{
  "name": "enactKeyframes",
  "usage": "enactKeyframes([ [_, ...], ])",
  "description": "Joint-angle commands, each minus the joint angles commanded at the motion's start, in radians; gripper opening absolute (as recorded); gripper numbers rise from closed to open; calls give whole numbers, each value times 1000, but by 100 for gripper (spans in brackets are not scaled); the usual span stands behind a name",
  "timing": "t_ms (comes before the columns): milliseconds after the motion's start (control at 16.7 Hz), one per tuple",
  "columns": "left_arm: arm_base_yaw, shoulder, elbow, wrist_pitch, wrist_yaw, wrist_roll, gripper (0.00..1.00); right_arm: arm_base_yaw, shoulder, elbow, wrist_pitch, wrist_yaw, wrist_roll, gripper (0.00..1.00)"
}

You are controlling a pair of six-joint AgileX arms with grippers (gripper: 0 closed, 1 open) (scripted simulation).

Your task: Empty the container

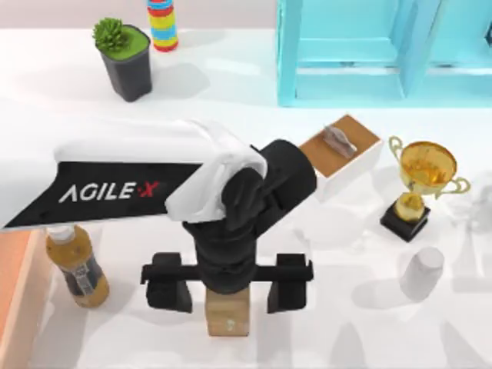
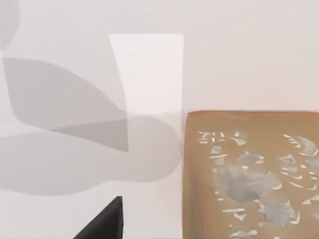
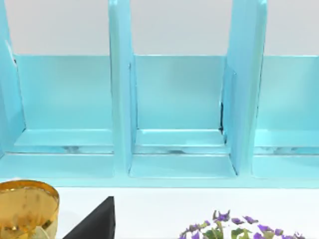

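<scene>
The container [image 1: 17,296], an orange-tan wooden tray with a thick rim, shows at the table's left edge, mostly cut off. A yellow-brown bottle [image 1: 77,265] with a dark label stands just right of its rim. My left arm reaches over the middle of the table. Its gripper [image 1: 228,292] is open, and its black fingers [image 1: 169,286] stand wide apart on either side of a small tan cube [image 1: 228,314] without touching it. In the left wrist view the cube [image 2: 249,174] has a top with pale flecks. A dark fingertip [image 3: 94,221] of my right gripper shows in the right wrist view.
A white box with a brown lid [image 1: 342,154] sits right of the arm, then a gold trophy [image 1: 419,184] and a white cup [image 1: 420,273]. At the back stand a cyan shelf [image 1: 369,54], a potted plant [image 1: 127,58] and stacked coloured rings [image 1: 162,23]. Purple flowers [image 3: 239,230] are near the right gripper.
</scene>
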Motion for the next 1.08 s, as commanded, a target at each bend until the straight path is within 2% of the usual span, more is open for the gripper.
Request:
enactKeyframes([
  [300,2,-4,14,-17,1,-3,100,0,0,0,0,0,0,100],
  [780,-2,-89,202,-293,-1,-5,100,0,0,0,0,0,0,100],
  [1080,0,-90,208,-302,0,-4,100,0,0,0,0,0,0,100],
])
